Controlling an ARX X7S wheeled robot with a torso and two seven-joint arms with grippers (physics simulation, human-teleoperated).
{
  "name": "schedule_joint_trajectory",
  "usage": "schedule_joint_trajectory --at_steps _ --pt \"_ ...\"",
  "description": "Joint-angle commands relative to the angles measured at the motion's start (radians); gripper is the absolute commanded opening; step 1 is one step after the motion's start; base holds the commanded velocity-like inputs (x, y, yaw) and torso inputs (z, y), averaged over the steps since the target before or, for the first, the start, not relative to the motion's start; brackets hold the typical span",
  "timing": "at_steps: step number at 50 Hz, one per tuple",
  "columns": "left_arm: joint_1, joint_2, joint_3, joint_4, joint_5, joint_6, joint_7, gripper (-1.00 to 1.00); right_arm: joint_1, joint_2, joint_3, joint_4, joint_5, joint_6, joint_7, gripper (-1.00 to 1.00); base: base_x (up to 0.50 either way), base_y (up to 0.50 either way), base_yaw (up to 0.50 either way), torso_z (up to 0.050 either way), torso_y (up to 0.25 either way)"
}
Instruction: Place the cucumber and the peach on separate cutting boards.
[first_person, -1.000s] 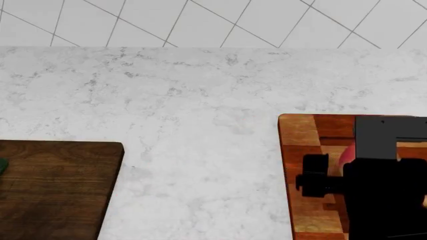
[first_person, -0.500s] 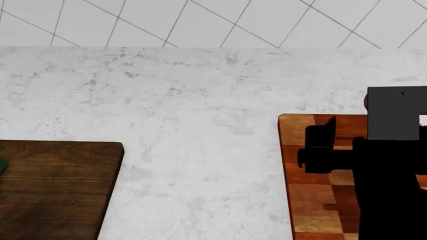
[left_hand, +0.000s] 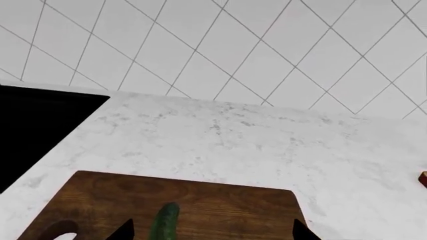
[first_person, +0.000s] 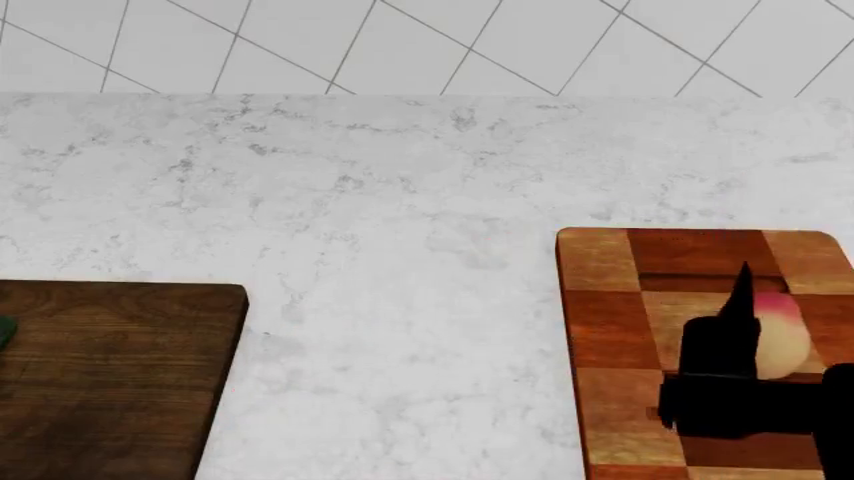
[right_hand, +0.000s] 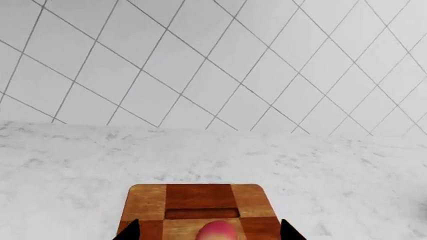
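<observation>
The peach lies on the checkered cutting board at the right of the head view. My right gripper stands open just in front of it, its fingertips wide on either side and not touching the peach. One black finger partly hides the fruit in the head view. The cucumber rests on the dark walnut cutting board. Over it my left gripper is open, with the cucumber lying free near one fingertip. Only a green sliver of cucumber shows at the head view's left edge.
Both boards sit on a white marble counter backed by a white tiled wall. A black recess cuts into the counter beside the dark board. A corner of the checkered board shows in the left wrist view.
My right gripper has drawn back toward the counter's near side, uncovering the peach, which now rests free on the checkered board. The dark board and cucumber have not moved.
</observation>
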Motion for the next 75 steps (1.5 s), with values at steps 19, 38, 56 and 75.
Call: schedule_joint_trajectory --at_steps 19,38,56,75 --pt "-0.024 -0.093 -0.117 0.122 -0.136 0.046 -0.022 1.00 0.197 0.360 -0.033 0.009 0.475 -0.245 0.272 1.00 0.00 0.00 0.00 0.000 0.000" --pt "-0.058 -0.140 -0.142 0.144 -0.181 0.057 -0.044 1.00 0.525 0.336 -0.309 0.180 0.373 -0.239 0.192 1.00 0.00 0.00 0.00 0.000 0.000" --pt "-0.157 -0.235 -0.136 0.152 -0.266 0.081 -0.093 1.00 0.856 0.176 -0.513 0.398 0.088 -0.195 -0.037 1.00 0.00 0.00 0.00 0.000 0.000" --pt "-1.358 -0.120 0.558 -0.410 -0.474 -0.284 -0.222 1.00 0.965 0.111 -0.609 0.554 -0.114 -0.250 -0.223 1.00 0.00 0.00 0.00 0.000 0.000"
